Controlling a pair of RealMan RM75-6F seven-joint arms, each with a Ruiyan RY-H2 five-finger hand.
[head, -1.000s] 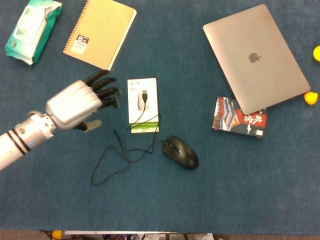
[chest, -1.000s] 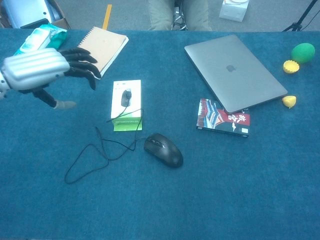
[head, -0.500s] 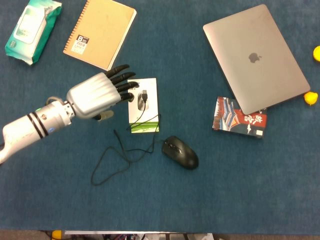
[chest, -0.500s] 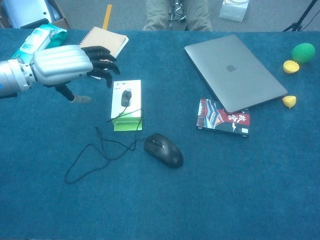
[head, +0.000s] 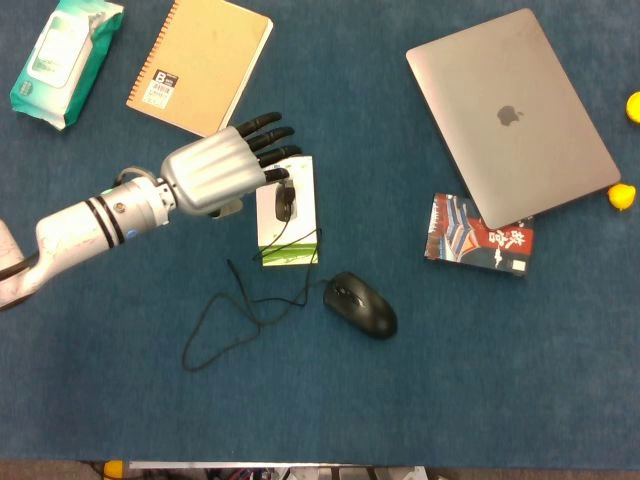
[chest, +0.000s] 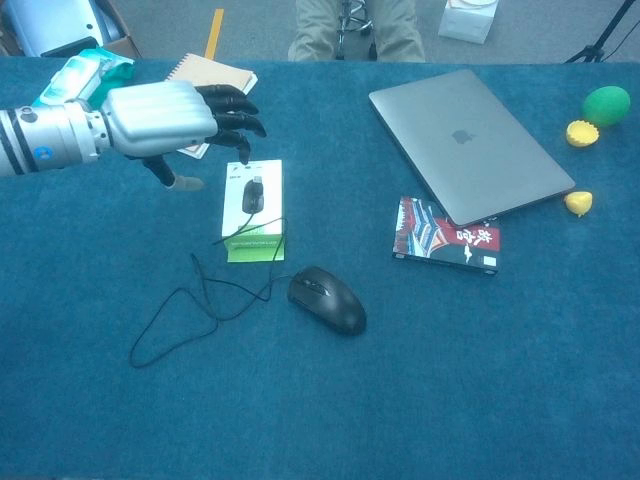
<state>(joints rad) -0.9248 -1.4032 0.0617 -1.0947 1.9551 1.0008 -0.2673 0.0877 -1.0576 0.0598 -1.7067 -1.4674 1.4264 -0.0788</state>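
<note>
Mouse (head: 361, 305), cable (head: 240, 315) and notebook (head: 200, 64) surround box (head: 287, 215).

The mouse (head: 361, 304) lies right of and before the box (head: 286, 212).

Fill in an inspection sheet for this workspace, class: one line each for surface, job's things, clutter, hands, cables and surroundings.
Surface: blue cloth table.
Job's things: white mouse box lies flat, its near end green; black mouse beside it.
Clutter: closed laptop overlapping a booklet; notebook; wipes pack; green ball; yellow pieces.
Hands: left hand open, hovering at the box's far end; right hand not in view.
Cables: mouse cable loops loose, crossing the box.
Surroundings: seated person's legs behind the table.
</note>
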